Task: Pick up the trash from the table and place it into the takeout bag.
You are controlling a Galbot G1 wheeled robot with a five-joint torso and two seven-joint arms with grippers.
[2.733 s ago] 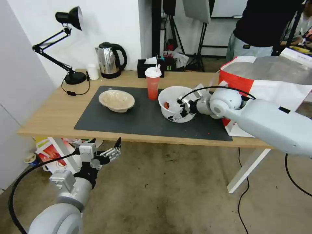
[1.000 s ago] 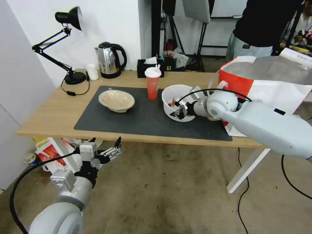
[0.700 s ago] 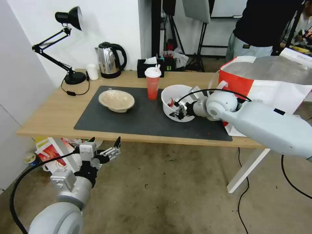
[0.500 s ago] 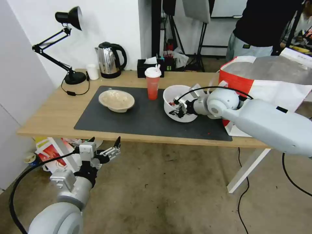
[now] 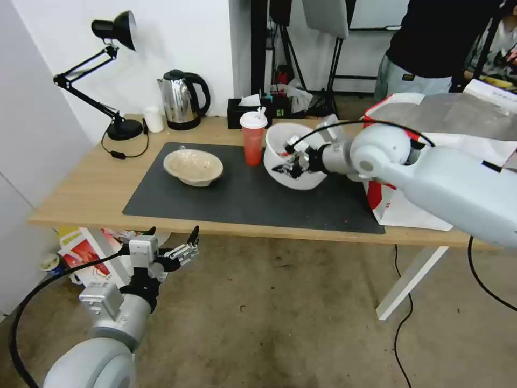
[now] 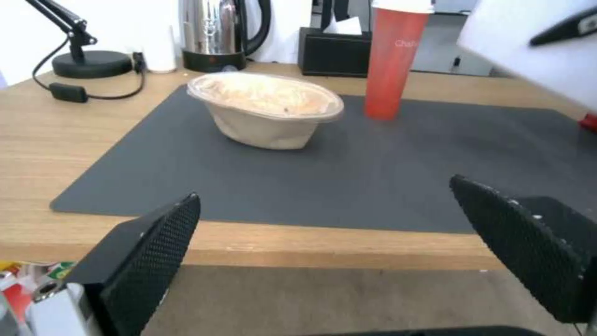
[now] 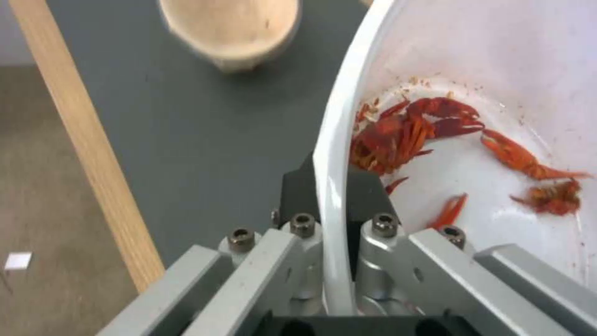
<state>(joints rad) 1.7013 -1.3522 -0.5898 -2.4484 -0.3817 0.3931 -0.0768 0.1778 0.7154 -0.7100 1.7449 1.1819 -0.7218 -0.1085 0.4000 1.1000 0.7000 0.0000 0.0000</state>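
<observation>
Step in hand: first item, carry phase; my right gripper is clamped on the rim of the white bowl, one finger inside, one outside, and the bowl hangs tilted above the dark mat, just right of the red cup. The beige bowl sits on the mat's left part; the left gripper waits spread below the table edge. Next, I judge, a swing right over the takeout bag, keeping the red scraps from spilling.
</observation>
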